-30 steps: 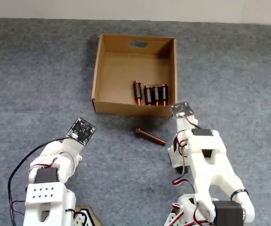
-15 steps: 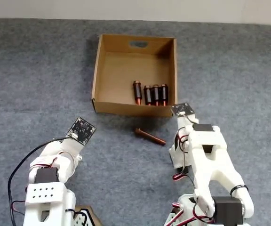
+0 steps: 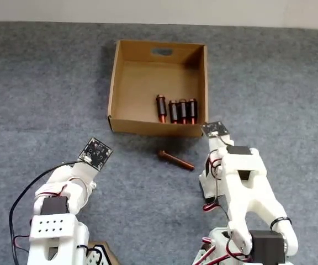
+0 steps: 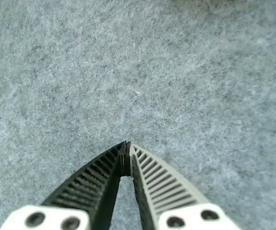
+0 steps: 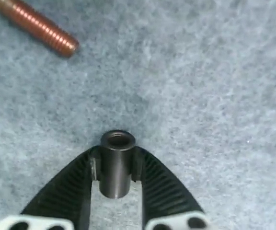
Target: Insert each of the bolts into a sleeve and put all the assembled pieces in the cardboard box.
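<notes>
Near right of the grey felt surface (image 3: 48,83): we find the white right arm (image 3: 242,185) bent low, just right of the loose bolt.
Right claw (image 5: 115,154): we see it clamped on a short black cylindrical metal sleeve (image 5: 115,175), with one ribbed finger on each side and the sleeve's open bore facing away from the wrist.
Loose bolt: we see a copper-coloured threaded bolt (image 3: 176,159) lying flat on the surface, just near of the box's near wall. It is slanted, with its head to the far left and its threaded tip to the near right.
Bolt and sleeve: we see them apart and not touching, with the threaded tip near the sleeve's open end.
Box: we see an open brown cardboard box (image 3: 112,88) on the far middle of the surface.
Assembled pieces: we count four sleeved bolts (image 3: 183,110) lying side by side on the box floor by its near wall, toward the near right corner. The leftmost lies slightly apart from the other three.
Near left: we see the white left arm (image 3: 65,187), well apart from the bolt and the box.
Left claw (image 4: 127,146): we see its ribbed fingers together, tips touching, over bare grey surface.
</notes>
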`<state>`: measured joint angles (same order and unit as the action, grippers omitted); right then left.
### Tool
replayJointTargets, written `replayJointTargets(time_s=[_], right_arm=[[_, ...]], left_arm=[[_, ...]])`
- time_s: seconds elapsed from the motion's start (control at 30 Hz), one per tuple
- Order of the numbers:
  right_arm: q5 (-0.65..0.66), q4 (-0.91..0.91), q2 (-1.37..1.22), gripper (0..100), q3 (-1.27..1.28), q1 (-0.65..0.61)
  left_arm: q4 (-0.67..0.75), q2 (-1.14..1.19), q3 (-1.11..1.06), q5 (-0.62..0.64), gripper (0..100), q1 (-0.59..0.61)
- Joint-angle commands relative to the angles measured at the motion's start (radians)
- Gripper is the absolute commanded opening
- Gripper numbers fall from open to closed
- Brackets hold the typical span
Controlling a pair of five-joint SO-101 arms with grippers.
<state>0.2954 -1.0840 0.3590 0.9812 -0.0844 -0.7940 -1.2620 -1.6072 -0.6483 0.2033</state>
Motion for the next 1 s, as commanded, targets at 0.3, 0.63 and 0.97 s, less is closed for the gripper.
replayJointTargets(time_s=[0.3, 0.63, 0.97], right_arm=[[-0.121, -0.041, 0.645, 0.5, 0.054, -0.008], [-0.292, 0.081, 0.823, 0.5, 0.266, -0.004], [-0.362, 0.076, 1.024, 0.5, 0.271, 0.199]], left_arm=[[0.023, -0.008, 0.013, -0.005, 1, -0.051], [-0.028, 0.004, 0.338, 0.204, 5, -0.174], [-0.334, 0.372, 0.779, 0.393, 14, -0.487]])
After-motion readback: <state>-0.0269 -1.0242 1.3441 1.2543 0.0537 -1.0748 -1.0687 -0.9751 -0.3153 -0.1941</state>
